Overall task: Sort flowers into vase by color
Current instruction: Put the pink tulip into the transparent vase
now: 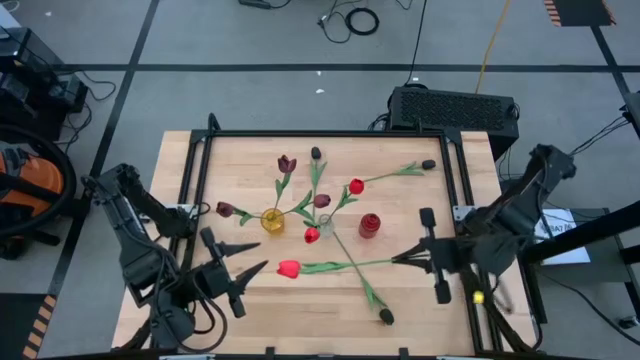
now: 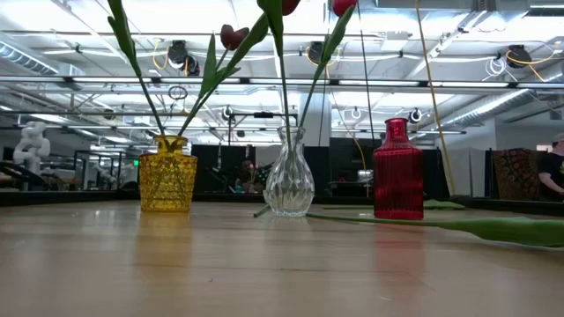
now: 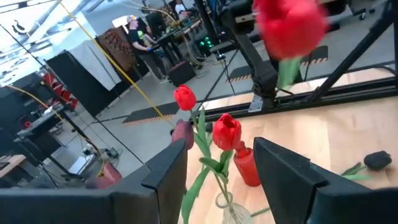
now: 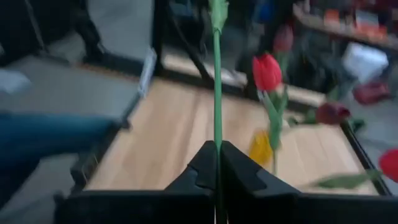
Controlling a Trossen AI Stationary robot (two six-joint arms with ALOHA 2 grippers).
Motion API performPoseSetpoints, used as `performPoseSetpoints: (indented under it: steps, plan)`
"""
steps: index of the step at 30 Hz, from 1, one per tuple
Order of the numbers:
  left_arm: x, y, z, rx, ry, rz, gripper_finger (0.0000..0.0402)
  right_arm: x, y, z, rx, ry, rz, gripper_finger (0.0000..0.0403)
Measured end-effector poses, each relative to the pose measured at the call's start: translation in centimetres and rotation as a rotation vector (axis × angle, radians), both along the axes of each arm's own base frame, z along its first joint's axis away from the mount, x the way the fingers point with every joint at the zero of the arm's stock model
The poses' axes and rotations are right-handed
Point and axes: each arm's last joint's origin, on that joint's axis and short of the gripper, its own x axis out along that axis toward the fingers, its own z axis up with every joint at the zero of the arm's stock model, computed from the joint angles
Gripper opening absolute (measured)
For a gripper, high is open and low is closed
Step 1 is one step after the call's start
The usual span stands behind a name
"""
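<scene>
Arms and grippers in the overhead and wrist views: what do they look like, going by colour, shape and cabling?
Both arms are dark, near-black, jointed segments. The left gripper and right gripper each end in two tapering, pointed black fingers. Close up, the left fingers are flat, matte, angular plates; the right fingers are wedge-shaped. Black cable loops at the left arm's wrist. No markings are legible.

wood table (image 1: 250, 310), black frame rail (image 1: 330, 134) around it. orange vacuum (image 1: 30, 185) far left on floor, black crate (image 1: 455, 108) behind table, coiled cable (image 1: 362, 20) beyond that.
</scene>
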Motion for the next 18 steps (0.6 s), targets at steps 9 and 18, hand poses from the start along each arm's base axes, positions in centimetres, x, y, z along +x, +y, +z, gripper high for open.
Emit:
performPoseSetpoints:
  steps: [9,18]
  plan:
    - [1.7,1.6,-0.2,-0.005,-0.003,0.081,0.0191,-1.2,-3.4,-3.7,0.064,-0.477,-0.045,0.0002]
    - [4.8,2.9,-0.6,-0.065,-0.042,0.126,0.0191,1.8,-3.8,-3.9,0.161,-0.623,0.070,0.0002]
